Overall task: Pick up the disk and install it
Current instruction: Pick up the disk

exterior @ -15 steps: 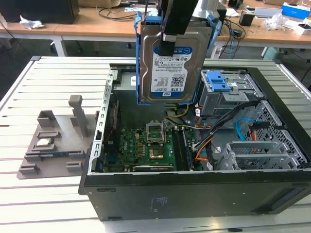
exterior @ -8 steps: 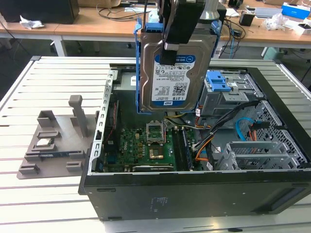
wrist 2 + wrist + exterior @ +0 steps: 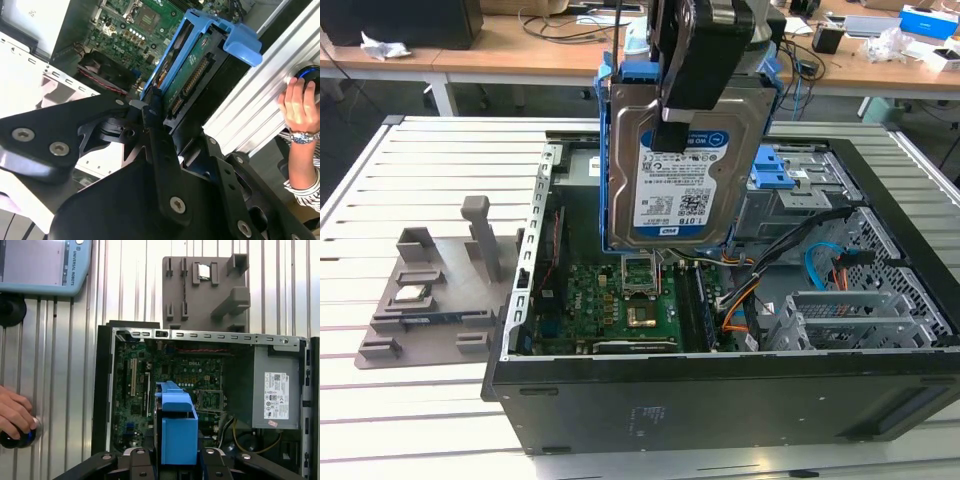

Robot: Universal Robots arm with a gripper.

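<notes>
The hand [image 3: 670,128] is clamped on the disk [image 3: 682,175], one black finger pressed flat against its labelled face and the other behind it. The disk hangs upright in its blue carrier frame, clear of everything below, above the open computer case [image 3: 720,400]. Directly beneath its lower edge lies the green motherboard [image 3: 620,300] with its bare processor socket. In both wrist views the blue frame juts out from between the black fingers, with the board past it.

Inside the case, on the exterior view's right of the disk, stands the grey drive cage [image 3: 790,195] with its blue latch panels. The case rests on the slatted worktop [image 3: 410,420], close to the worktop's nearest edge in the exterior view. Just beside the case's wall, on the exterior view's left, sits a grey fixture [image 3: 430,300] carrying a small square chip [image 3: 412,293].

In the second wrist view, a person's fingers [image 3: 295,102] rest on a blue-ringed knob at the worktop's edge.
</notes>
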